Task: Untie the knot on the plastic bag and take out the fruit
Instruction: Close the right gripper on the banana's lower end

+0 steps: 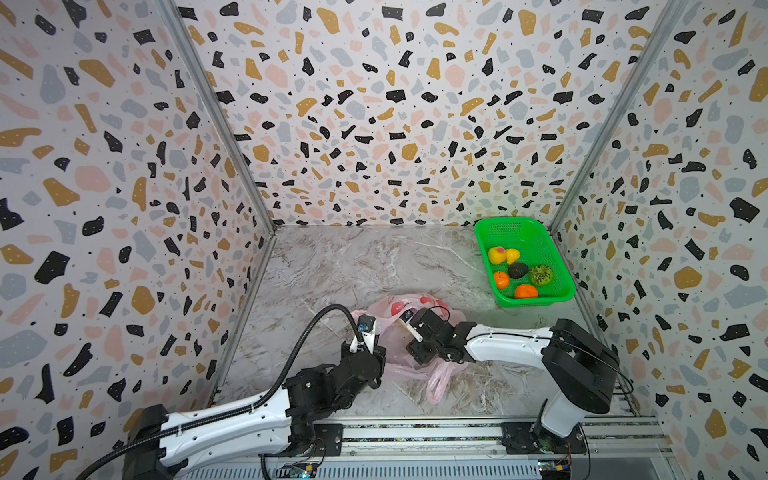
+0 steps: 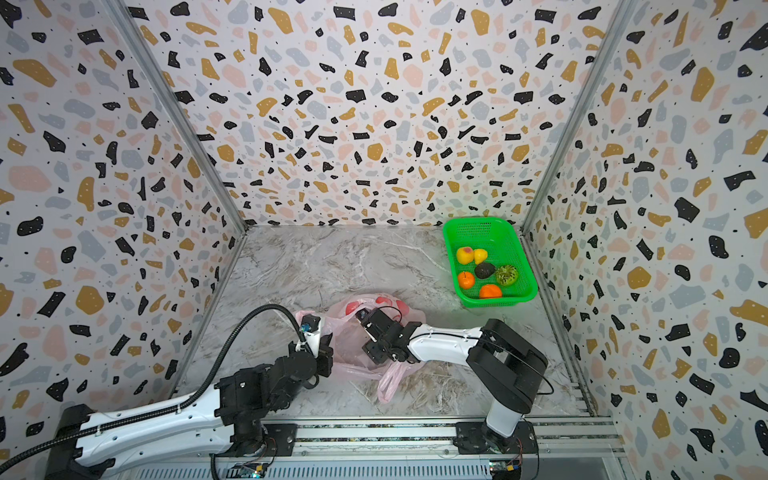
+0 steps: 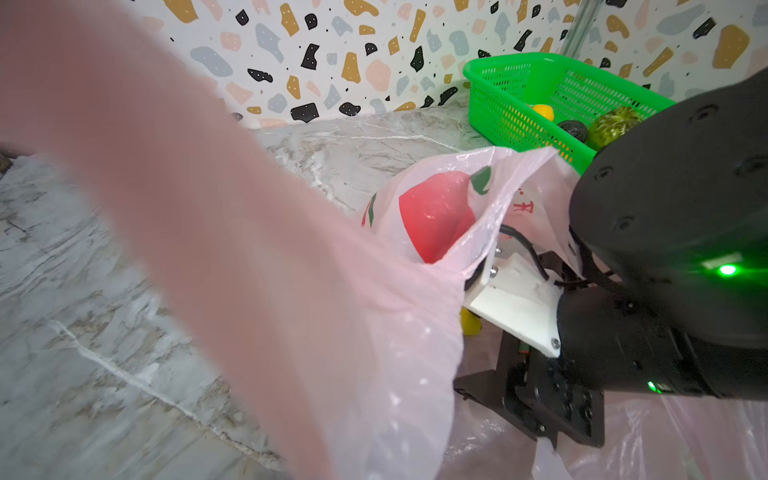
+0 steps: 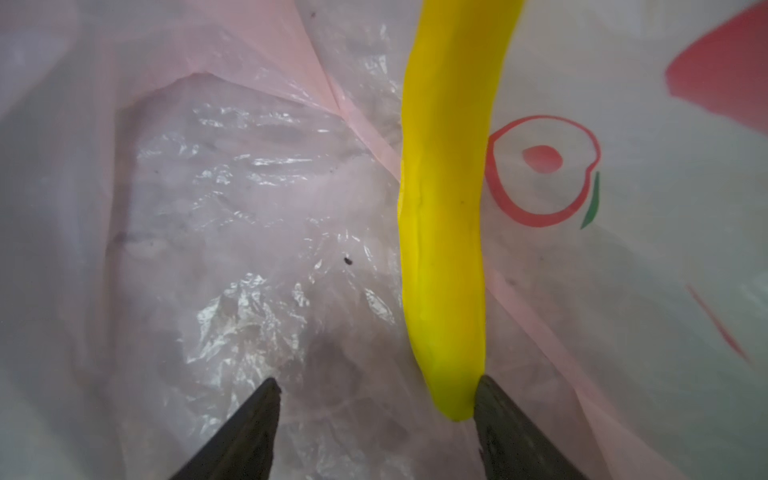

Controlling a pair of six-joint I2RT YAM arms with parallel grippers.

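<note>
Pink bag (image 1: 388, 332), at six o'clock on the table (image 1: 353, 266), has its edge clamped in the left gripper (image 1: 368, 332). The right gripper (image 4: 376, 382) is inside, jaws apart. It should shift sideways to straddle the banana (image 4: 444, 208) lying against one finger.

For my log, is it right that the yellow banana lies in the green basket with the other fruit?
No: the right wrist view shows the banana inside the pink plastic bag; the green basket holds only the other fruit.
</note>
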